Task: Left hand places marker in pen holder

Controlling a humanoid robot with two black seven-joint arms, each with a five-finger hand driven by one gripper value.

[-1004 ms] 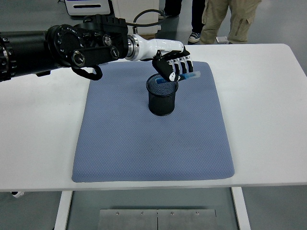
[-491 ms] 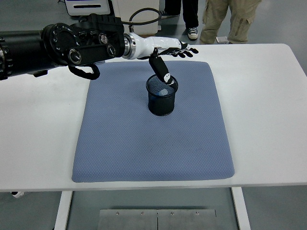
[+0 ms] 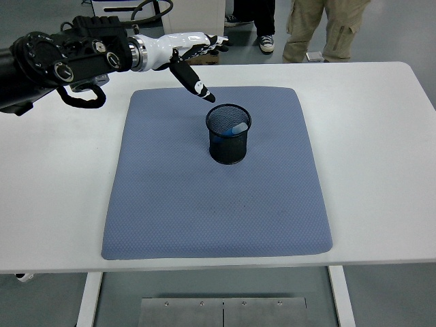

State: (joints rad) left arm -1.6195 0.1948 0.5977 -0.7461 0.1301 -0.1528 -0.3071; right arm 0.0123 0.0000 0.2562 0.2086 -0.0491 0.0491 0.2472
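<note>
While the left hand [image 3: 189,57] hangs above the far-left part of the blue mat [image 3: 216,178], at about eleven o'clock from the pen holder [image 3: 228,133], its fingers [image 3: 197,86] are spread and hold nothing. One dark finger points down and toward the holder, its tip clear of the rim; the others fan out toward the far edge of the counter [image 3: 61,197]. The black left arm [image 3: 61,63] comes in from nine o'clock and crosses the counter's far-left corner.

The pen holder is a black mesh cup standing upright on the mat, a little beyond the mat's middle. The marker [image 3: 236,128] lies inside it, a pale blue shape leaning toward the wall at three o'clock, with its upper end just below the rim. How deep it reaches cannot be told through the mesh.

The mat lies flat on the white counter, its edges roughly square to the near edge, with bare counter on both sides. At twelve o'clock, beyond the far edge, stand two persons: one in khaki trousers [image 3: 313,28] and one in dark trousers and sneakers [image 3: 255,24], both seen only from the legs down. A white cabinet [image 3: 184,15] stands on the floor at eleven o'clock behind the hand.
</note>
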